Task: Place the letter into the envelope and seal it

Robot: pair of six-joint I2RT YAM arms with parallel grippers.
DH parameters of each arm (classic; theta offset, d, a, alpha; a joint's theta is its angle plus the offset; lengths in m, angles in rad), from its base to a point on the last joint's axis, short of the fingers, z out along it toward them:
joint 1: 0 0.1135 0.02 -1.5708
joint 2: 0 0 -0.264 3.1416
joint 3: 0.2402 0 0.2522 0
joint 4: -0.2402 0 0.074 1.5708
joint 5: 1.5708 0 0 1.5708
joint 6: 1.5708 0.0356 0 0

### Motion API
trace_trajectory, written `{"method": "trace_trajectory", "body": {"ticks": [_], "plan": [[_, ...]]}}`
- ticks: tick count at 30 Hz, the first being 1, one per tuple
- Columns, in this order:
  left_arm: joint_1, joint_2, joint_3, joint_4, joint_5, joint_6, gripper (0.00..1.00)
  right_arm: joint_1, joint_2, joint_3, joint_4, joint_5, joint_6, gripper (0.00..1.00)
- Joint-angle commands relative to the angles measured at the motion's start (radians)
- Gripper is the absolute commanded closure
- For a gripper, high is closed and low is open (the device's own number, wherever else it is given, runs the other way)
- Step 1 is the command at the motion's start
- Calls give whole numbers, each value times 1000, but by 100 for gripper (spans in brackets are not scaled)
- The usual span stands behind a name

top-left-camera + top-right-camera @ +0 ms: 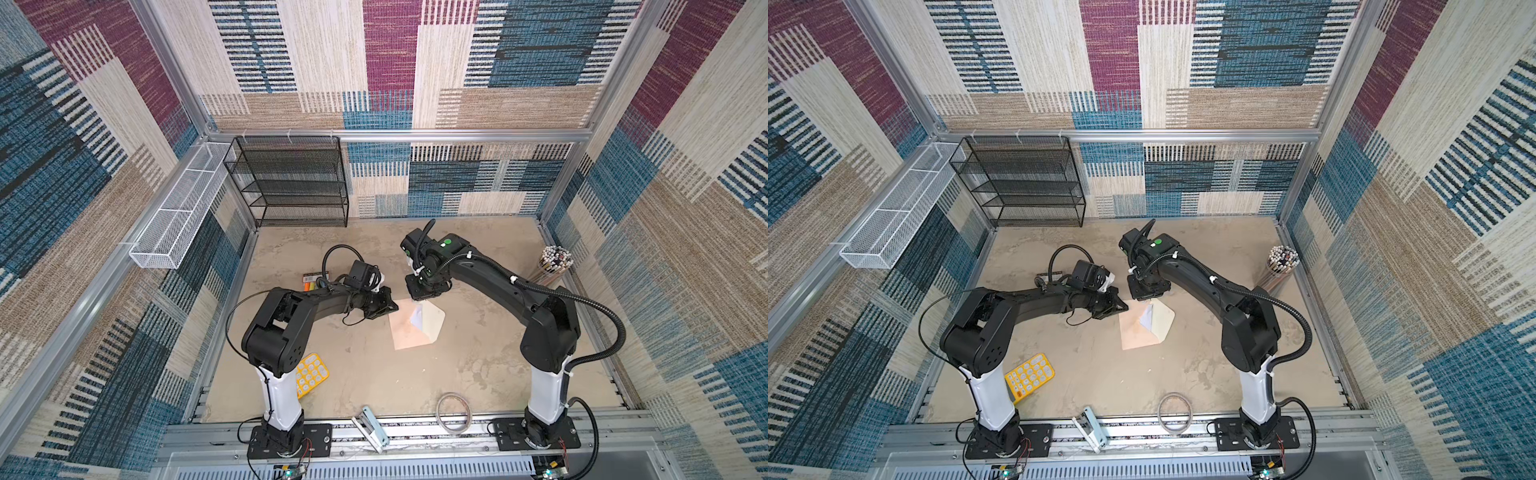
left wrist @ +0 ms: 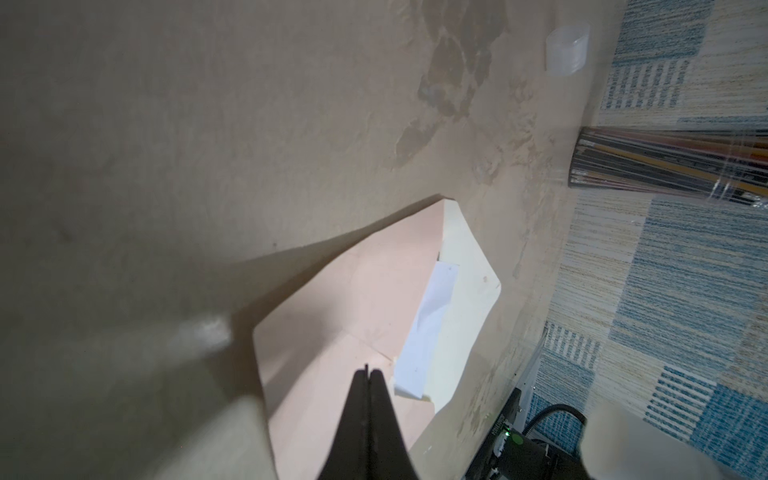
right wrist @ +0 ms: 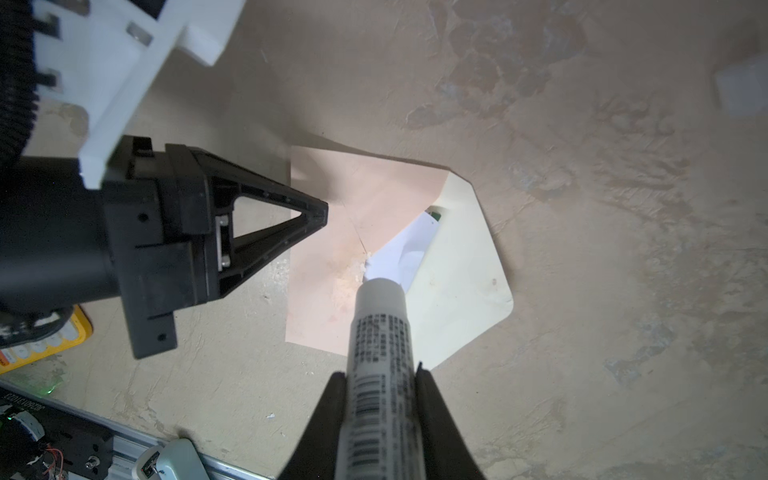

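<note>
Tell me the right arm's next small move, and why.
Probably slide the glue stick in the right gripper onto the open cream flap: its tip sits at the envelope's mouth by the letter, which is mostly tucked in, and the shut left gripper is over the envelope.

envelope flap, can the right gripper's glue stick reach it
Likely yes: the flap lies open, mostly bare, beside the glue stick in the right gripper; the shut left gripper sits at the envelope's opposite edge.

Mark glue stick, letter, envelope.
glue stick (image 3: pixel 380 332): right wrist view, labelled barrel.
letter (image 3: pixel 409 249): right wrist view, exposed white part.
envelope (image 3: pixel 320 299): right wrist view, pink front panel.
</note>
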Motion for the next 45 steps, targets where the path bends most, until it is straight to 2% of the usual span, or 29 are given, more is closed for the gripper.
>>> {"method": "trace_trajectory", "body": {"ticks": [1, 10, 26, 44, 45], "plan": [[6, 23, 14, -39, 13, 54, 100, 13, 35, 30, -32, -20, 8, 100], [13, 78, 32, -118, 2, 101, 100, 41, 115, 61, -35, -34, 12, 100], [21, 81, 15, -137, 3, 127, 100, 65, 210, 81, -31, -43, 9, 100], [22, 76, 26, -170, 2, 150, 100, 68, 299, 109, -66, 65, 7, 100], [22, 76, 27, -173, -27, 152, 100, 69, 300, 109, -72, 72, 7, 100]]}}
